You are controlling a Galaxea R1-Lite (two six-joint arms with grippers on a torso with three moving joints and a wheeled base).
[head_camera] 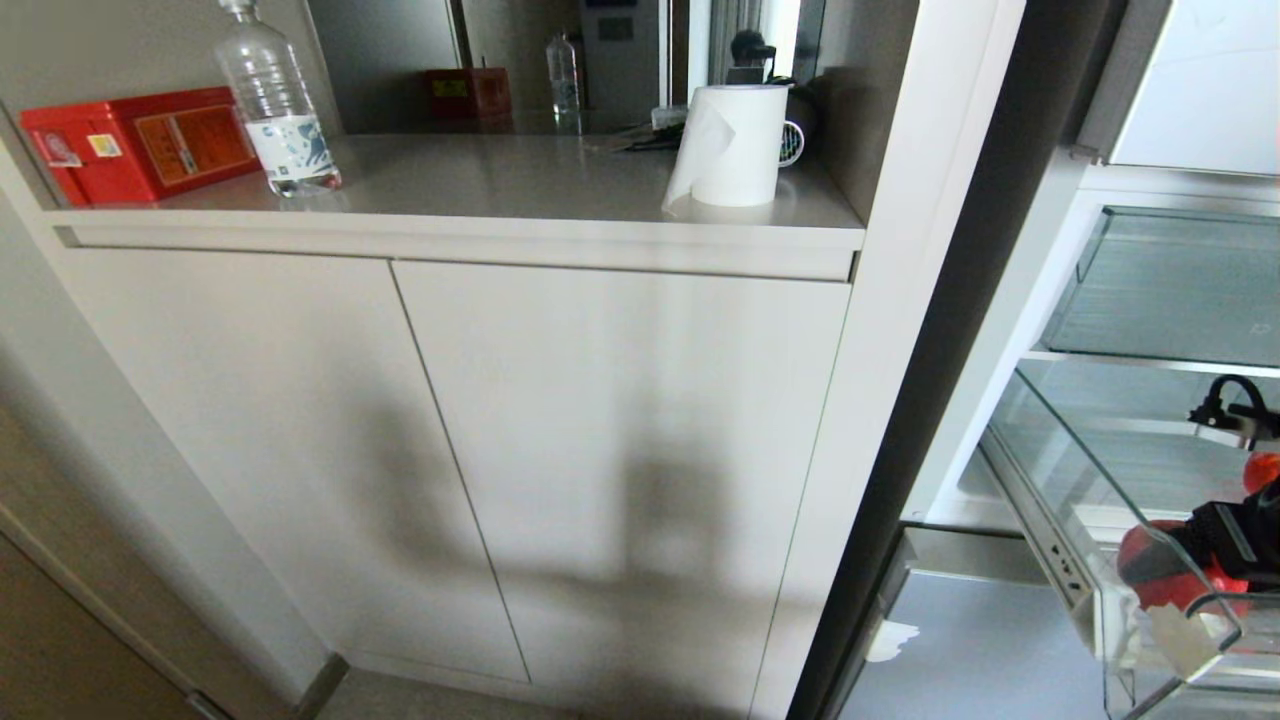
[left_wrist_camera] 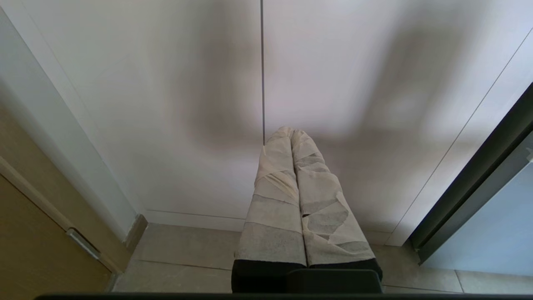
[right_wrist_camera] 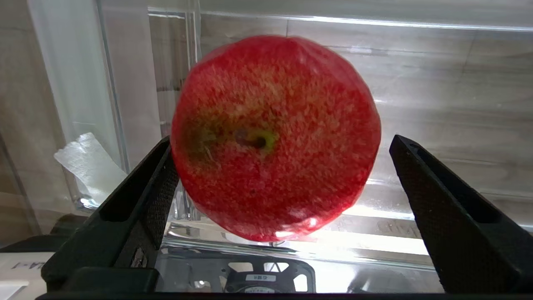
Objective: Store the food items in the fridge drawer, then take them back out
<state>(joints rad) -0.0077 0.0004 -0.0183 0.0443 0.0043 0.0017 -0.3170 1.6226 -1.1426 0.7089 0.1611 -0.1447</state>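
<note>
Right tool [right_wrist_camera: 275, 175]: we have its jaws spread wide. The red fruit [right_wrist_camera: 275, 137] sits between them, touching or almost touching the finger [right_wrist_camera: 145, 196] at nine o'clock and clear of the one at three o'clock. We judge nothing gripped.

Fruit: dead ahead of our right tool, stem dimple facing the wrist. It is round, so we see no long axis to line up with. A second fruit [head_camera: 1262, 468] shows at the head view's right edge.

Drawer [head_camera: 1060, 520]: pulled out at four o'clock in the head view, with the fruits and right tool in it.

Left tool [left_wrist_camera: 291, 137]: wrapped fingers pressed together, empty, parked facing the cabinet doors [left_wrist_camera: 175, 104]. Our right arm is far nearer.

Views: only the right wrist view shows the gap at the jaws. The head view shows the drawer's place beside the cabinet.
</note>
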